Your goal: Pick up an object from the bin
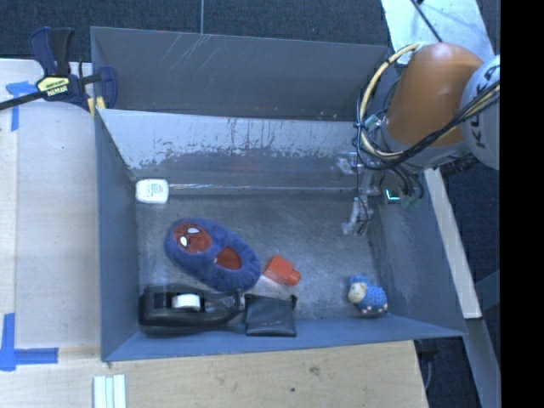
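Plush, the small blue-and-yellow toy (pixel 367 297) near our end effector (pixel 360 219) (released or clenched, we cannot tell) likely squashes lightly, so we would pinch its middle.

Bin (pixel 119 228) grey, pale scuffs on back wall. Slipper (pixel 214 255) blue w/ red patches. Block (pixel 282 271) orange-red. Tape dispenser (pixel 183 305) black, white roll; pouch (pixel 270 315) black. Small pad (pixel 152 191) white. Little toy (pixel 367 296) blue/yellow/white. My wrist cover (pixel 433 92) orange, cables yellow & black.

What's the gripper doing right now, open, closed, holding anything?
Gripper: cannot be told whether open or closed; it hangs near the right wall of the bin, apart from the small blue and yellow toy.
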`<state>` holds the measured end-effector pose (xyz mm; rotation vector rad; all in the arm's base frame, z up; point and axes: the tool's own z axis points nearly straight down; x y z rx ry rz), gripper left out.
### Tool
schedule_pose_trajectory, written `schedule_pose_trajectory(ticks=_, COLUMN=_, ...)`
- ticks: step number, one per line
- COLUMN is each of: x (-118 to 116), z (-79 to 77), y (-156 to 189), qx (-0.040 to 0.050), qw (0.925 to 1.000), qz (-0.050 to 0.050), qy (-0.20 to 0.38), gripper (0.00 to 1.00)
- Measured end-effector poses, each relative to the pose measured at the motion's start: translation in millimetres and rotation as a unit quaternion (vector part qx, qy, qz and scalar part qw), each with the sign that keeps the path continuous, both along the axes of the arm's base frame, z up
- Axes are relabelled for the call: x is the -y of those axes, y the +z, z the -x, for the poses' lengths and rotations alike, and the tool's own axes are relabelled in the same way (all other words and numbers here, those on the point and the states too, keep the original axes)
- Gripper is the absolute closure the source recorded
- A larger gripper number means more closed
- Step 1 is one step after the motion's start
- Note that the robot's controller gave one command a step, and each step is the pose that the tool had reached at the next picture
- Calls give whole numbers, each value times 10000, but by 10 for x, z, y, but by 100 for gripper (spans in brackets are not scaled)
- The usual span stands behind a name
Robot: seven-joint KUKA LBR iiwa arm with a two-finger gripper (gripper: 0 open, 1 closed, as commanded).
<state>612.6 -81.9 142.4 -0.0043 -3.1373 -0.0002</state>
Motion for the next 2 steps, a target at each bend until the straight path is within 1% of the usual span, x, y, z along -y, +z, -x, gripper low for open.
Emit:
schedule_pose_trajectory(ticks=1, x=-596, z=534, y=346, qx=36, qw=9957, qz=-8, qy=930, gripper=0)
schedule_pose_trajectory(ticks=2, x=-1013, z=975, y=-137, qx=5, qw=9668, qz=-18, qy=2555, gripper=0)
